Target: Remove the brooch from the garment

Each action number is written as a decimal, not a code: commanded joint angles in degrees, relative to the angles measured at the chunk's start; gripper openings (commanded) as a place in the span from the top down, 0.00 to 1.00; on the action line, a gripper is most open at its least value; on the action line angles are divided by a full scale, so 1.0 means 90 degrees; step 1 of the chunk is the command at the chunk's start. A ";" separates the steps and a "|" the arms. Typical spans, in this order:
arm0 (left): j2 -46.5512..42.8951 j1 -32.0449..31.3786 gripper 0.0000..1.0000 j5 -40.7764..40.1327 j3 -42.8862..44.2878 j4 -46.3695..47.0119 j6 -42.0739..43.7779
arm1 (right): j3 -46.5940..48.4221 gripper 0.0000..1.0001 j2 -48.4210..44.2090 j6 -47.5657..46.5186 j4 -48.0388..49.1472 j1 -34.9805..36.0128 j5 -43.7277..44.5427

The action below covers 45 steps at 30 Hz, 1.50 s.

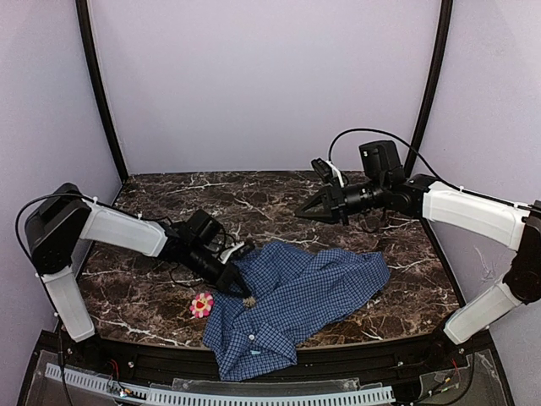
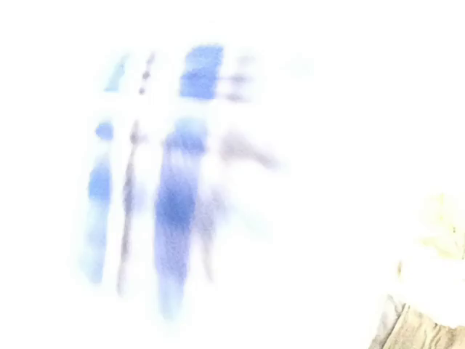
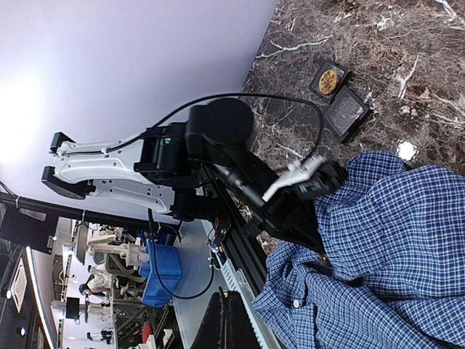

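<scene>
On a dark marbled tabletop [image 1: 144,283] enclosed by lilac walls [image 1: 270,85], the blue checked shirt [image 1: 304,292] is spread at 6 o'clock, the left fingers [image 1: 238,286] clenched at its 9 o'clock edge, the right fingers [image 1: 303,212] clenched, raised beyond its 12 o'clock edge.

I am seeing the blue-and-white checked cloth shirt [image 1: 296,296] lying at the near edge of the dark marble table [image 1: 169,199] and spilling over it, with the pink flower-shaped brooch [image 1: 201,304] lying on the table just left of it.

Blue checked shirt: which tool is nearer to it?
Left. The left tool is at the left edge of the blue checked shirt; the right tool hangs beyond its far side.
</scene>
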 commanded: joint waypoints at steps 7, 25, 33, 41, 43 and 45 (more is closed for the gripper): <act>-0.1624 0.0348 0.99 -0.0513 -0.0219 0.0438 -0.0982 | 0.0109 1.00 0.0115 -0.0047 0.0246 -0.0095 -0.0059; -0.2035 0.0782 0.99 -0.0411 0.1329 -0.1255 -0.2507 | 0.0949 1.00 0.0176 -0.1197 -0.0601 0.0454 0.1388; -0.1647 0.0833 0.99 -0.0128 0.1734 -0.1045 -0.3814 | 0.1495 1.00 0.0779 -0.1500 -0.1190 0.0893 0.1722; -0.1532 0.0833 0.99 -0.0213 0.1669 -0.1042 -0.3996 | 0.2065 1.00 0.1347 -0.1734 -0.1716 0.1322 0.2389; -0.1502 0.0833 0.99 -0.0216 0.1662 -0.0997 -0.4043 | 0.2159 1.00 0.1441 -0.1774 -0.1813 0.1406 0.2510; -0.1478 0.0832 0.99 -0.0216 0.1637 -0.0962 -0.4086 | 0.2312 1.00 0.1551 -0.1859 -0.1958 0.1512 0.2661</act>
